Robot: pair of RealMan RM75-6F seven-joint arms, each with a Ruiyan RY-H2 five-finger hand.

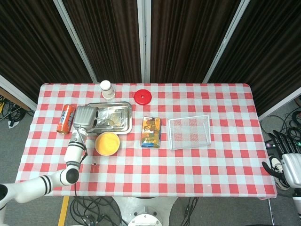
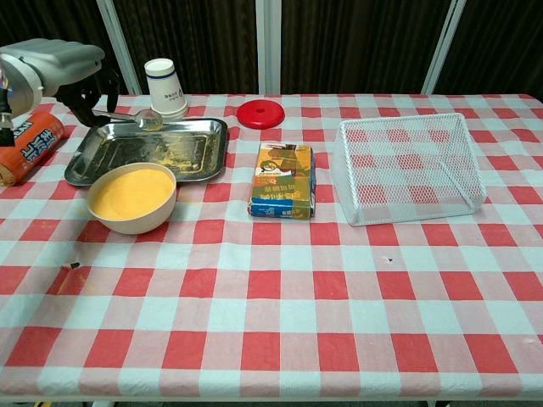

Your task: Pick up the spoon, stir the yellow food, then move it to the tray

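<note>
Left robot hand (image 2: 59, 72) grips the handle of a small metal spoon (image 2: 140, 118), bowl of spoon poised over the middle of the rectangular silver metal tray (image 2: 208, 153); can't tell if the spoon touches the tray. Same left robot hand (image 1: 83, 117) in head view sits over the tray's left end. Beige bowl of yellow food (image 2: 131, 197) stands just in front of the tray, touching or nearly touching it. Orange can (image 2: 27, 147) lies on its side left of the tray. White paper cup (image 2: 165, 87) behind the tray, red round lid (image 2: 256, 113) to its right. Colourful printed box (image 2: 282, 180) mid surface, white wire mesh basket (image 2: 407, 167) beside it. Red-and-white checked surface (image 2: 280, 297). Right robot hand (image 1: 287, 162) hangs off the surface's right edge, fingers apart, holding nothing.
</note>
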